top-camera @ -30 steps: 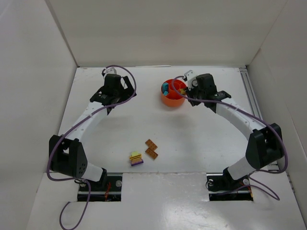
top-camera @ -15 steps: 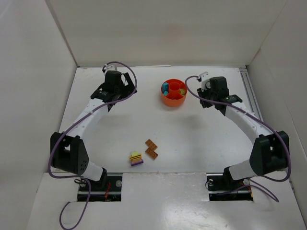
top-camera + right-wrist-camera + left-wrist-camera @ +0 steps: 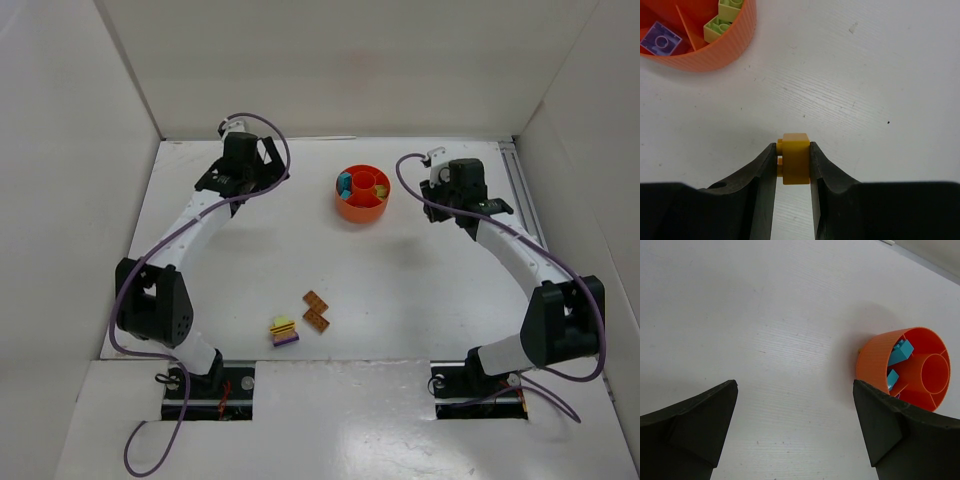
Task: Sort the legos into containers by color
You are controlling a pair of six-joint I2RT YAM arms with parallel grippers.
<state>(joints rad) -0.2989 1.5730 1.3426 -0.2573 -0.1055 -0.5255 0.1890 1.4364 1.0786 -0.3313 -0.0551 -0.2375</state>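
Observation:
The round orange dish [image 3: 349,209] stands at the back centre. It holds teal bricks [image 3: 900,352], pale yellow-green bricks [image 3: 721,22] and a purple brick [image 3: 660,38] in separate sections. My right gripper [image 3: 441,200] is to the right of the dish, apart from it, and is shut on a yellow brick [image 3: 796,158] above bare table. My left gripper [image 3: 243,178] is wide open and empty, well to the left of the dish [image 3: 879,359]. Two orange-brown bricks [image 3: 316,311] and a small yellow, pale and purple stack [image 3: 285,331] lie near the front centre.
White walls enclose the table on the left, back and right. A metal rail [image 3: 522,190] runs along the right edge, close to my right arm. Both arm bases sit at the near edge.
My right gripper has moved from the dish's right rim out to the right. My left gripper has shifted slightly back and turned.

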